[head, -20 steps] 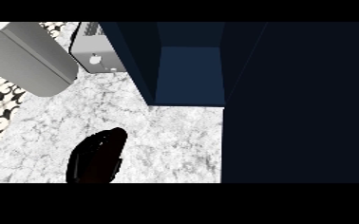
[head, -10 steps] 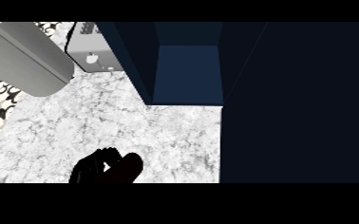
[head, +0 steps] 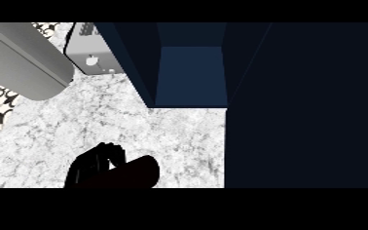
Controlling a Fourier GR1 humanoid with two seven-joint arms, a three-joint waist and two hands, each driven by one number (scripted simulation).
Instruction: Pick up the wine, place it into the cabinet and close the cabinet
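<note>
Head view: at the near edge a black hand (head: 90,168) curls its fingers (head: 108,151) around the dark glass wine bottle (head: 133,171), low over the white marbled surface (head: 144,126). Glass is likely heavy, slick and breakable; the body suits gripping. Beyond stands the open dark-blue cabinet (head: 191,73).

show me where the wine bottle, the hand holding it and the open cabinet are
wine bottle (head: 137,171), head view, on its dark body
hand (head: 90,168), head view, on the fingers curled beside the bottle
cabinet (head: 191,75), head view, on its blue inner back wall
</note>
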